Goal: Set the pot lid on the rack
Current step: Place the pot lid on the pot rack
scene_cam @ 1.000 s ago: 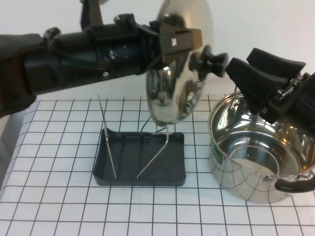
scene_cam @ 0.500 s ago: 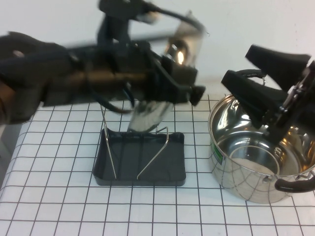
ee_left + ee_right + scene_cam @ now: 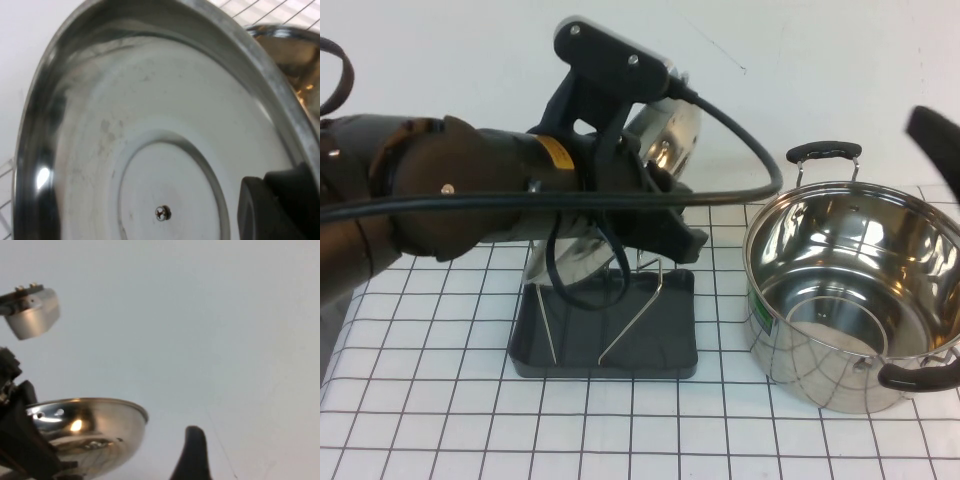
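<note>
The pot lid [image 3: 668, 140] stands on edge, shiny steel, mostly hidden behind my left arm. Its lower part [image 3: 576, 268] reaches down among the silver wire uprights at the back of the dark grey rack [image 3: 605, 345]; whether it rests on the tray is hidden. My left gripper [image 3: 672, 232] is shut on the lid's rim. The left wrist view is filled by the lid's underside [image 3: 150, 150], with a black finger [image 3: 280, 205] against it. My right gripper [image 3: 937, 138] is raised at the far right edge above the pot, open and holding nothing. The lid's knob is hidden.
A deep steel pot [image 3: 850, 300] with two black handles stands right of the rack, close to it. The table wears a white cloth with a black grid [image 3: 440, 400]. A white wall rises behind. My left arm spans the space above the rack's left side.
My left arm has swung the lid down from high above the rack into its wire uprights. The right gripper has drawn back up and right, almost out of the high view.
</note>
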`<state>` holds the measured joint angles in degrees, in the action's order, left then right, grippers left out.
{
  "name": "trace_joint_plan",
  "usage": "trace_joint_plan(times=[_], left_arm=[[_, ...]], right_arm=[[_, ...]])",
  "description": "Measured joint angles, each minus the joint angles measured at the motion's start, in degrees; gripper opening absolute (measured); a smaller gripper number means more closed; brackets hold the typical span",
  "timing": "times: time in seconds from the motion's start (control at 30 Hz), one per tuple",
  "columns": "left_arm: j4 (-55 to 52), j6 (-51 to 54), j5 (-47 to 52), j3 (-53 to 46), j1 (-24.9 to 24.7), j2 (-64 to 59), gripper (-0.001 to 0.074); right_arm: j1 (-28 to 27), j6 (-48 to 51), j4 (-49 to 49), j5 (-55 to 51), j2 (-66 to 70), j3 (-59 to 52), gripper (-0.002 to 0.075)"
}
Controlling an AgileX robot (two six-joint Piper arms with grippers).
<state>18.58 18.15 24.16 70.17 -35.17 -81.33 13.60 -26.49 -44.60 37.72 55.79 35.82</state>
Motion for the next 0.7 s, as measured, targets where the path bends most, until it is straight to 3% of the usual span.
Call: trace_joint_plan(times=[0.2, 0.7], left_arm=[[-2.4, -2.8, -2.3, -1.4, 0.0, -0.7, 0.0089], [-3.6, -1.5, -15.2, -1.5, -4.4, -9.1, 0.0089]], right_arm=[[-0.1, 0.2, -0.5, -8.5, -6.5, 0.0, 0.0547], [-0.1, 0.2, -0.5, -13.8, -7.5, -0.1, 0.0545]])
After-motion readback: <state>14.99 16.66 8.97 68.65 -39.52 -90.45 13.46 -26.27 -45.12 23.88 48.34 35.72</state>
